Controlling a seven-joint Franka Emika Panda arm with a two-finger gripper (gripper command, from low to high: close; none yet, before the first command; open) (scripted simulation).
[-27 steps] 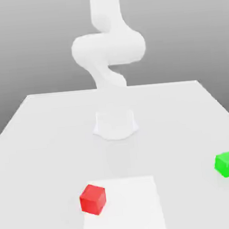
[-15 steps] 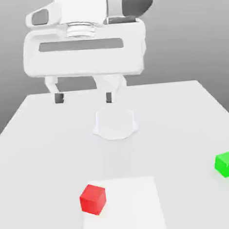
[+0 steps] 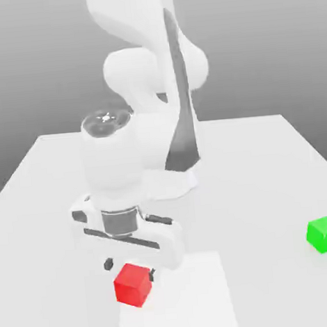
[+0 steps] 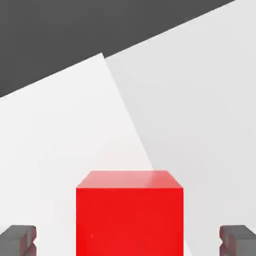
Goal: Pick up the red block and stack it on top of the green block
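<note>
The red block (image 3: pixel 132 284) sits on the white table near the front, left of centre in the exterior view. My gripper (image 3: pixel 131 267) hangs straight over it, open, with one dark fingertip (image 3: pixel 109 263) on each side at about the height of the block's top face. In the hand view the red block (image 4: pixel 129 215) lies centred between the two grey fingertips (image 4: pixel 17 240) of the gripper (image 4: pixel 128 241), with a gap on each side. The green block (image 3: pixel 325 234) rests alone on the table at the exterior view's right, well away from the hand.
The red block lies on the edge of a lighter square patch (image 3: pixel 195 296) on the table (image 3: pixel 49 183). The arm's base (image 3: pixel 178 182) stands behind the hand at mid-table. The table's edge (image 4: pixel 150 42) shows against a dark background in the hand view.
The hand has dropped from high over the table's back to just above the red block, fingers still spread. Neither block has moved.
</note>
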